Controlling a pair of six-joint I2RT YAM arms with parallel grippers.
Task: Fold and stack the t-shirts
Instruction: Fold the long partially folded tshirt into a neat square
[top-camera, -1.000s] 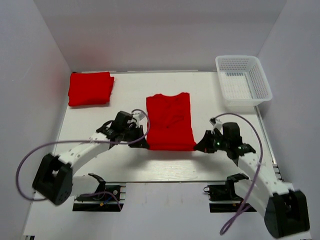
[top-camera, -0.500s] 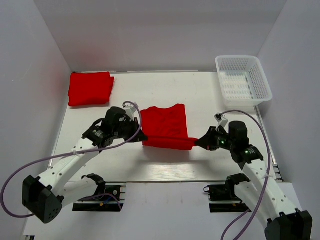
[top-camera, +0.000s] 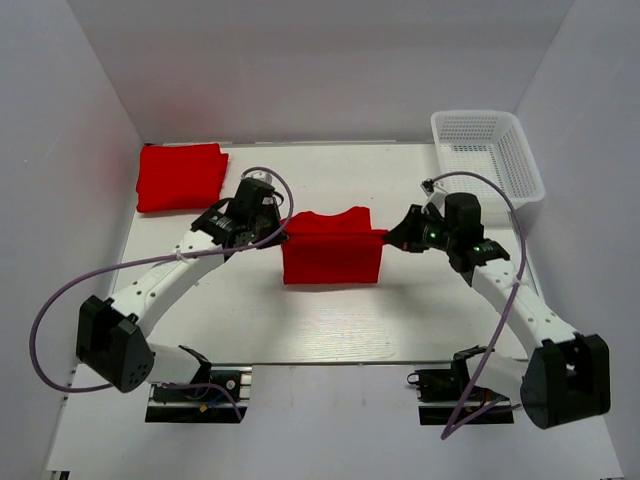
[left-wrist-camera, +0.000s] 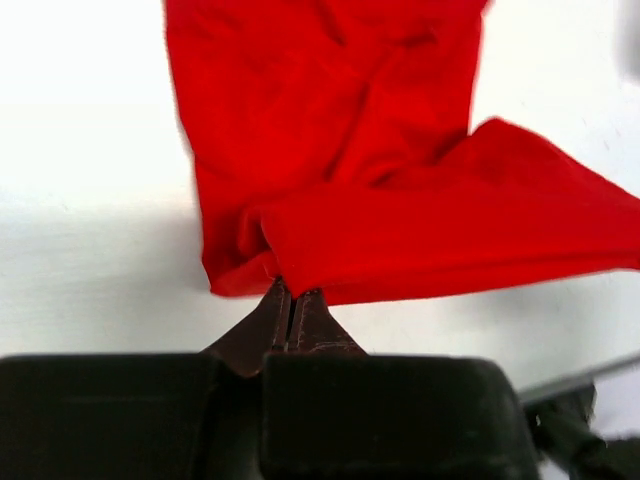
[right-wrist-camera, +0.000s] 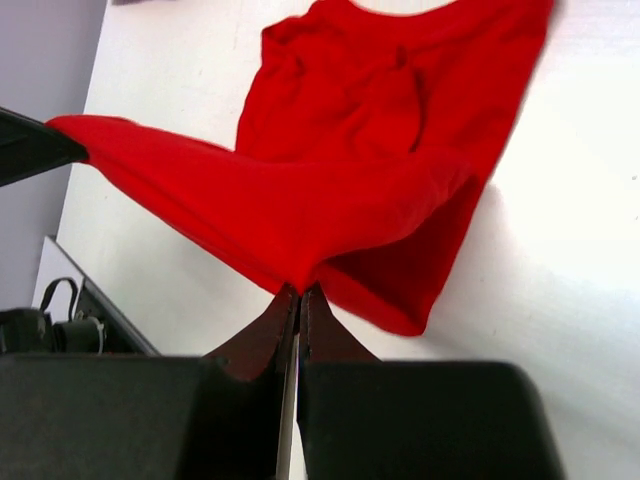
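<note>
Red shirt (top-camera: 332, 258) mid-fold | left gripper (top-camera: 283, 238) and right gripper (top-camera: 389, 240) each pinched on a hem corner, held over the collar half | next, likely: lay hem down, release.

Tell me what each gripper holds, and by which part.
Both hold the same red t-shirt: the left gripper pinches the left corner of its lifted bottom edge, and the right gripper pinches the right corner.

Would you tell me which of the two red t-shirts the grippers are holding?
The centre t-shirt, pinched at its corners by left gripper and right gripper; the folded t-shirt at far left lies untouched.
</note>
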